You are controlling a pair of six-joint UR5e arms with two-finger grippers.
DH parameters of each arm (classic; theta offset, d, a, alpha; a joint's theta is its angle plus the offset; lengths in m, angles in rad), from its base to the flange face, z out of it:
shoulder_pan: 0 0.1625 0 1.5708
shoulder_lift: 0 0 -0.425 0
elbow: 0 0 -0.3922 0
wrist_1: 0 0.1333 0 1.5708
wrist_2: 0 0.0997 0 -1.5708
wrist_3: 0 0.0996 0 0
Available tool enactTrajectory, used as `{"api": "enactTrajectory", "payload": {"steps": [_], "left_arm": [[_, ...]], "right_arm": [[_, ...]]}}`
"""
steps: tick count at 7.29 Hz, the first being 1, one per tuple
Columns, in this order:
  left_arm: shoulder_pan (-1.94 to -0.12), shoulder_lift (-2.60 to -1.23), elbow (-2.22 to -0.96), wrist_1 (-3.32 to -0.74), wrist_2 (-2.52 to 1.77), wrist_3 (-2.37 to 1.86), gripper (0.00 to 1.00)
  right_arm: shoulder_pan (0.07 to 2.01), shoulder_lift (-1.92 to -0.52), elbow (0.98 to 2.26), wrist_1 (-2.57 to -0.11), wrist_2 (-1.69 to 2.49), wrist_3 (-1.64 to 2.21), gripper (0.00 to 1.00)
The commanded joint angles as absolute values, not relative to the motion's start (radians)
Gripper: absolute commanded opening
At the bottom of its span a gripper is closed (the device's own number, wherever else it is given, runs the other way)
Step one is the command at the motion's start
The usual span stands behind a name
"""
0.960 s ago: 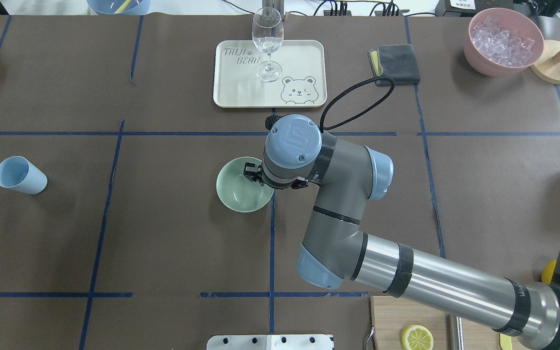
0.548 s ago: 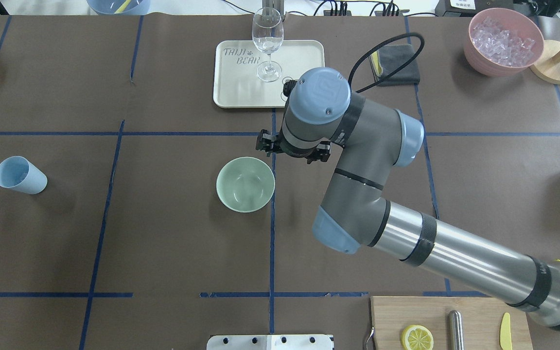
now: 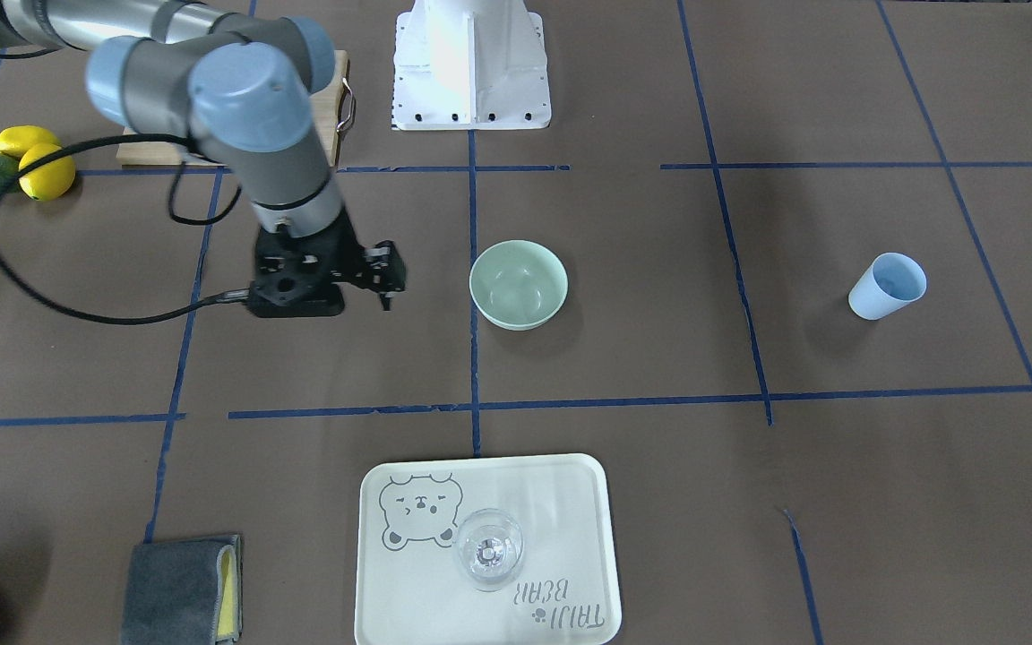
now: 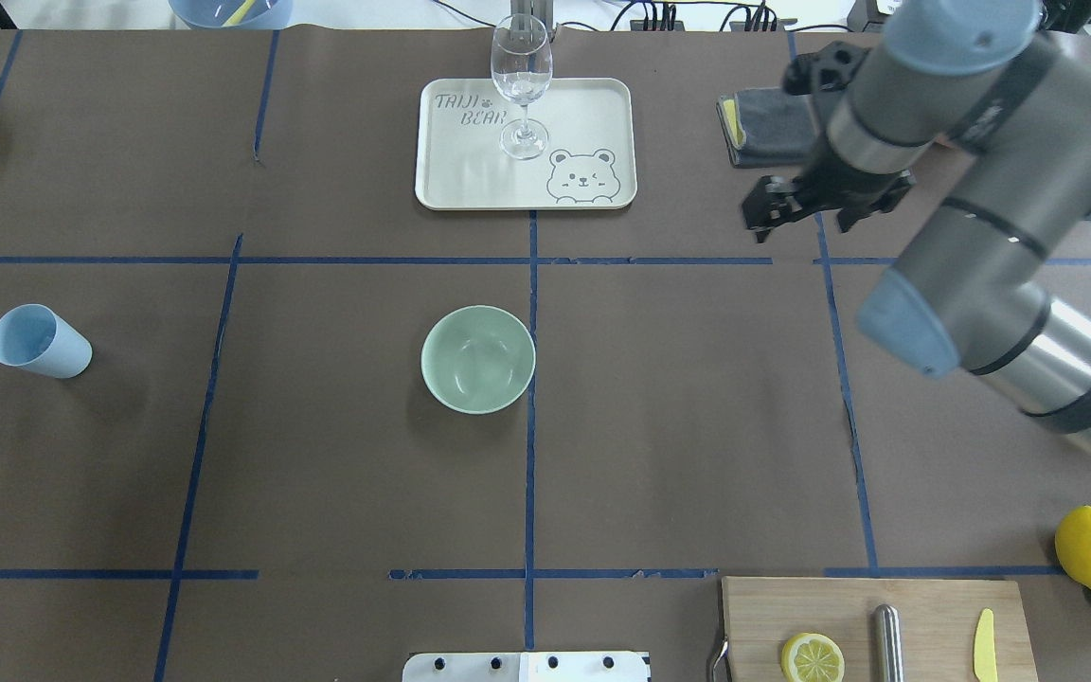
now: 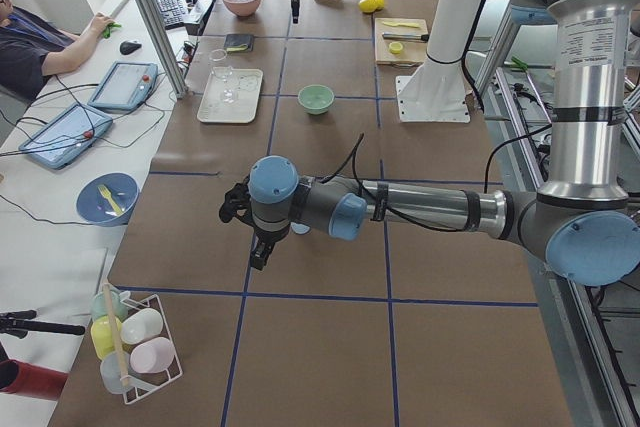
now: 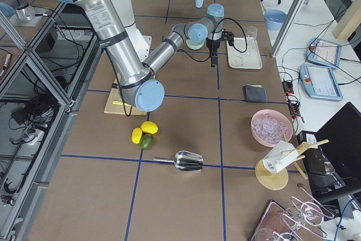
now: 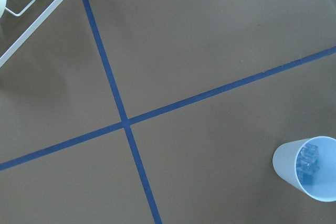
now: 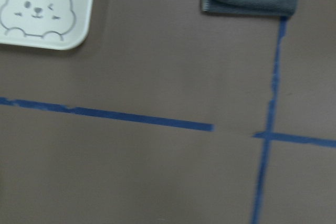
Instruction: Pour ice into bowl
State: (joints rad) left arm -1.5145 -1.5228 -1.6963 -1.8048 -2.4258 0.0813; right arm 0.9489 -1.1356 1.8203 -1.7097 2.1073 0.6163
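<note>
The mint-green bowl (image 4: 477,358) stands upright at the table's middle, and it also shows in the front view (image 3: 518,285); I see nothing in it. Clear ice cubes (image 7: 310,162) lie inside the light blue cup (image 7: 308,174), which stands far left in the overhead view (image 4: 39,341). My right gripper (image 4: 765,210) hangs open and empty over bare paper near the grey cloth (image 4: 773,123), well right of the bowl; the front view shows it too (image 3: 383,279). My left gripper (image 5: 258,247) shows only in the left side view, near the cup; it is empty, but I cannot tell whether it is open or closed.
A cream bear tray (image 4: 593,104) with a wine glass (image 4: 521,76) stands at the back. A pink container of ice (image 6: 272,127) and a metal scoop (image 6: 189,161) are on the right end. A cutting board (image 4: 877,625) and lemons (image 4: 1090,547) lie front right.
My right arm has swung from the bowl's rim back and to the right, up to the grey cloth. The bowl stays in place, and so does the blue cup.
</note>
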Motion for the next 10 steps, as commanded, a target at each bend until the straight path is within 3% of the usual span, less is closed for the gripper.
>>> {"api": "enactTrajectory", "payload": {"steps": [1,3,5,10], "left_arm": [[-1.506,-1.525,-1.698,-1.804,-2.425,0.078,1.00],[-1.499,-1.525,-1.698,-1.793,-2.419,0.074,1.00],[-1.497,-1.525,-1.701,-1.805,-2.427,0.012,1.00],[-1.490,-1.583,-1.683,-2.295,-2.428,-0.169,1.00]], "right_arm": [[1.218,-1.363,1.832,-1.724,2.204,0.065,1.00],[1.398,-1.525,1.793,-1.718,2.255,-0.206,1.00],[1.535,-1.685,1.793,-1.645,2.279,-0.227,1.00],[1.555,-1.730,1.790,-1.643,2.310,-0.215,1.00]]}}
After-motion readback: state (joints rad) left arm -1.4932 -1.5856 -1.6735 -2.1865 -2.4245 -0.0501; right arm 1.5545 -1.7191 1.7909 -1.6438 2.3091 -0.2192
